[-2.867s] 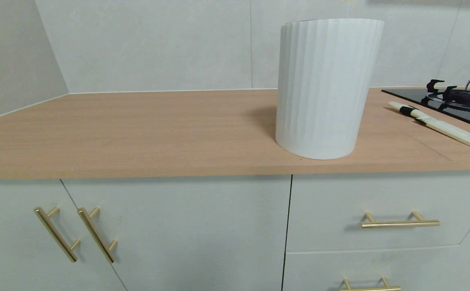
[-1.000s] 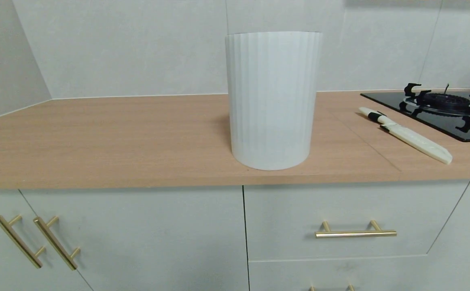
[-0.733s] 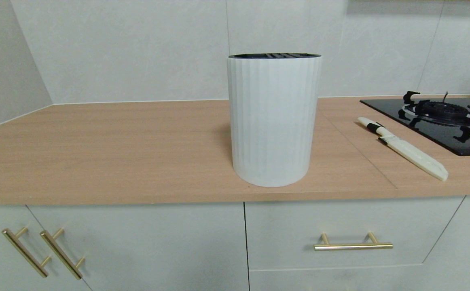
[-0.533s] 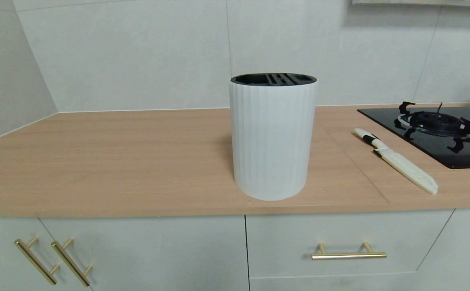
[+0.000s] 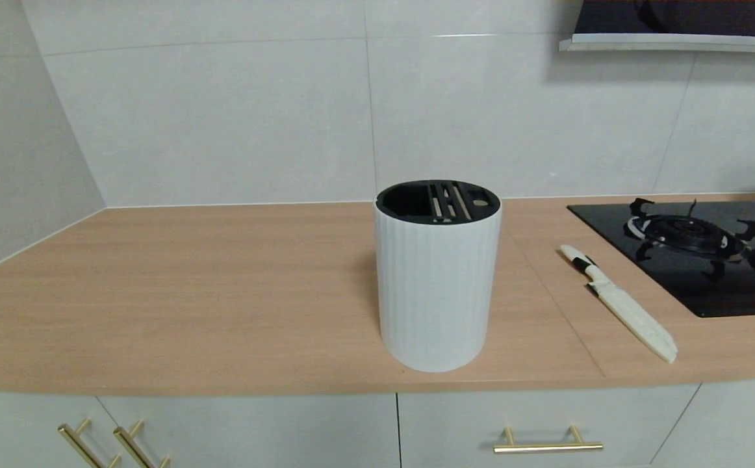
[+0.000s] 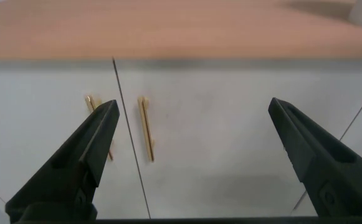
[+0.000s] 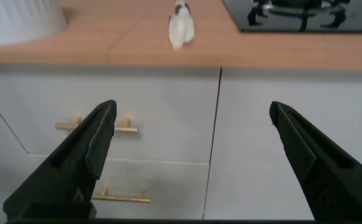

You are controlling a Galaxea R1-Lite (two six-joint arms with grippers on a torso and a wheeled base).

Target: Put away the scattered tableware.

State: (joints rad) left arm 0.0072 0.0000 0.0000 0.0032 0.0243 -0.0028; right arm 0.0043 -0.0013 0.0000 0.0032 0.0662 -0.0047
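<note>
A white ribbed knife holder with a black slotted top stands near the front edge of the wooden countertop. A cream knife with a black band on its handle lies flat to the holder's right, beside the hob. In the right wrist view the knife shows on the counter above the open right gripper, which hangs below counter level facing the cabinet fronts. My left gripper is open too, low in front of the cabinet doors.
A black gas hob with a burner grate sits at the counter's right end. A range hood hangs above it. Gold handles mark the drawers and doors below. Tiled walls close the back and left.
The head camera has risen and tilted, so the whole scene sits lower and the holder's slotted top has come into sight. Holder and knife have not moved on the counter.
</note>
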